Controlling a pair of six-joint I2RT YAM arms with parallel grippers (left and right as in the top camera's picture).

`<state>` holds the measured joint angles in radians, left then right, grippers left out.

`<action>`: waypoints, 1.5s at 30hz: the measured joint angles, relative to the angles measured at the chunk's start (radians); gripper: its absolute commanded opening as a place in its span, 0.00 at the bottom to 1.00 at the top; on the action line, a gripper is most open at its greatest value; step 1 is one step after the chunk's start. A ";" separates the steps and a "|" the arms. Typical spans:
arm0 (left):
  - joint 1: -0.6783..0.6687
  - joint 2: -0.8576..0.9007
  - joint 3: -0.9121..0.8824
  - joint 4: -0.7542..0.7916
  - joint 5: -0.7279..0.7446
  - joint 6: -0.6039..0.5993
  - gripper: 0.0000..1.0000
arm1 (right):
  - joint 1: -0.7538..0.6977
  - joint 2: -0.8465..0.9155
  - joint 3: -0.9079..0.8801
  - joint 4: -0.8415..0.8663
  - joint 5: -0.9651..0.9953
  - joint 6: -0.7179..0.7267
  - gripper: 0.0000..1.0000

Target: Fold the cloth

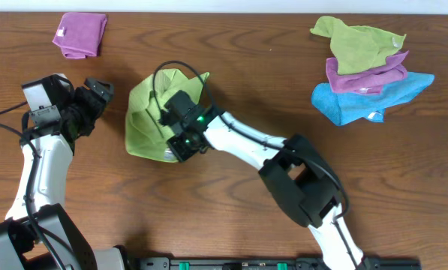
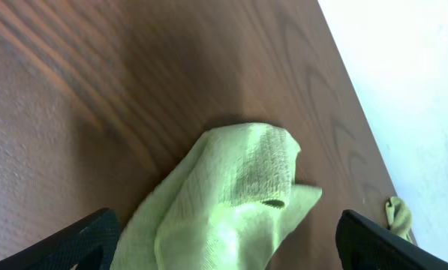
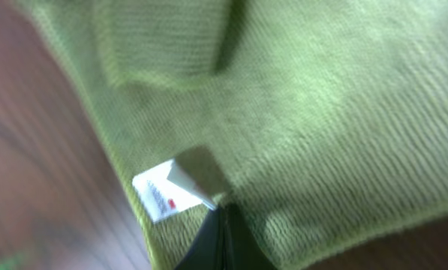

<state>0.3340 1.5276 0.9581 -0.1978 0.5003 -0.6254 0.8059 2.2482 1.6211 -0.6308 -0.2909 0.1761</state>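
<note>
The bright lime-green cloth point(image 1: 145, 112) lies bunched and partly folded on the table left of centre. My right gripper point(image 1: 180, 126) is over its right part, shut on the cloth at the corner with the small white tag point(image 3: 163, 193). The cloth fills the right wrist view point(image 3: 321, 112). My left gripper point(image 1: 96, 97) is open and empty, just left of the cloth. In the left wrist view the cloth point(image 2: 231, 202) lies between and beyond the two open fingers point(image 2: 227, 251).
A folded purple cloth point(image 1: 81, 34) lies at the back left. At the back right a pile holds a lime-green cloth point(image 1: 355, 41), a purple cloth point(image 1: 366, 73) and a blue cloth point(image 1: 370, 97). The table's far edge runs along the top.
</note>
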 measured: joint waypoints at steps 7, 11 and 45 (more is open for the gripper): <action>-0.034 0.000 0.000 -0.102 0.024 0.051 0.94 | -0.166 -0.017 0.005 -0.177 0.018 0.000 0.01; -0.122 0.000 0.000 -0.105 0.024 0.078 0.93 | -0.280 -0.021 0.007 -0.252 0.019 0.000 0.01; -0.782 0.257 0.000 0.227 -0.662 0.308 0.77 | -0.406 -0.173 -0.029 -0.334 0.065 -0.071 0.01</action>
<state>-0.4484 1.7847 0.9581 0.0288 -0.1619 -0.3176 0.4004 2.0750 1.5917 -0.9646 -0.2260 0.1047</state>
